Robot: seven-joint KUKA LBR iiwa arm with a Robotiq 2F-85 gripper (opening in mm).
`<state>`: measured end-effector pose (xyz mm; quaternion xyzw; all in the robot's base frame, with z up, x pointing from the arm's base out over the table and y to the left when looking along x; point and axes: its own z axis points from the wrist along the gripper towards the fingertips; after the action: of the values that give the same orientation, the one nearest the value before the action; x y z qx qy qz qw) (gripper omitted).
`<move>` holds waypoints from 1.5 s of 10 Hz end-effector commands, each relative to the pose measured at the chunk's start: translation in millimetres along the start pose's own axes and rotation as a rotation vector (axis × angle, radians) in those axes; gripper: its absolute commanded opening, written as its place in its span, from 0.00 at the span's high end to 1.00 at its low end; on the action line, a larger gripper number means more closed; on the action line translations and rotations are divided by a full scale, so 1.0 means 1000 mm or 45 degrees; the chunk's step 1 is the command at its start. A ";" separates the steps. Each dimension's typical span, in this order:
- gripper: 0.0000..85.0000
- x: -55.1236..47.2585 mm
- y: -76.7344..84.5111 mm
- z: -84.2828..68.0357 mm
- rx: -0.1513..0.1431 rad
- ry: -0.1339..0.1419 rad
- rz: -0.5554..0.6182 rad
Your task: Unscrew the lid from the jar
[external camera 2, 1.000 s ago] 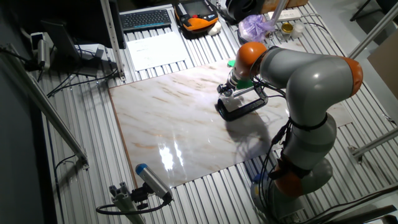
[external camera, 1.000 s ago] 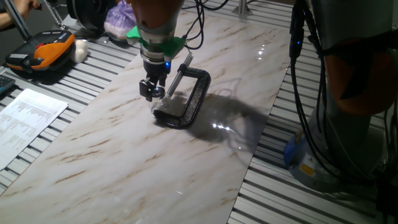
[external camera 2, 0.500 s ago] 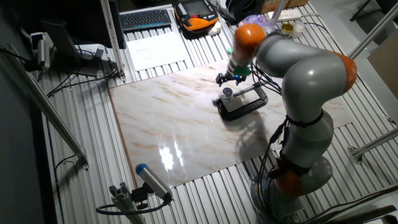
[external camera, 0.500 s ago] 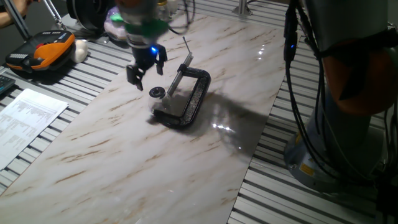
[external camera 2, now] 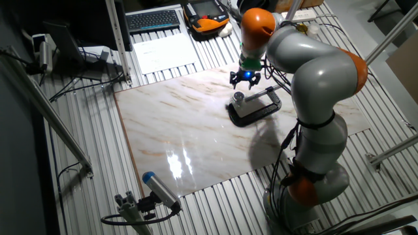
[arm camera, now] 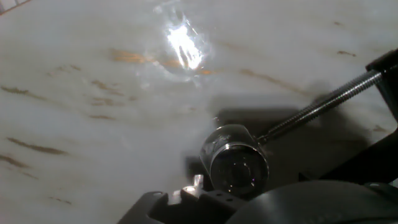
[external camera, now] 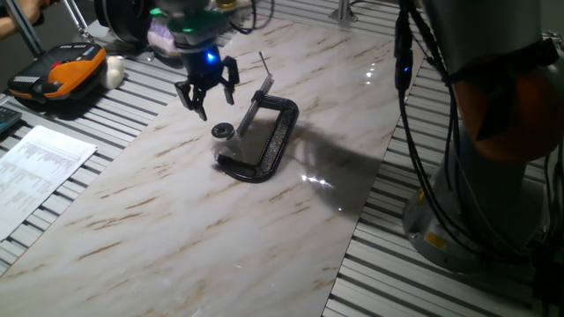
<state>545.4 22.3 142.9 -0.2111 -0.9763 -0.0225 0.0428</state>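
Observation:
The tiny clear glass jar [external camera: 223, 133] stands upright on the marble table [external camera: 176, 220], touching the open end of the black C-clamp [external camera: 269, 141]. The silvery lid [external camera: 223, 129] sits on top of it. My gripper [external camera: 211, 100] hangs open and empty above the table, up and to the left of the jar and apart from it. In the other fixed view the gripper [external camera 2: 245, 79] is above the jar [external camera 2: 239, 98]. The hand view shows the jar [arm camera: 235, 163] from above with the lid [arm camera: 239, 169] on it, beside the clamp's screw rod [arm camera: 320, 104]; a fingertip shows at the bottom there.
An orange and black device [external camera: 57, 72], a purple bag [external camera: 167, 31] and paper sheets [external camera: 44, 163] lie off the marble at the left. The robot's base and cables [external camera: 493, 158] stand at the right. A keyboard [external camera 2: 153, 19] is at the back.
My gripper was down at the jar one second ago. It has let go and risen straight up with its fingers spread. The jar and clamp stay in place.

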 end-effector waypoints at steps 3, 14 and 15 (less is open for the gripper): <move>0.20 0.002 -0.003 0.005 -0.099 -0.053 0.919; 0.60 0.005 -0.006 0.007 -0.156 -0.092 1.334; 0.60 0.006 -0.007 0.006 -0.117 -0.104 1.374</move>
<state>537.1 19.0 137.7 -0.4530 -0.8910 -0.0274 0.0088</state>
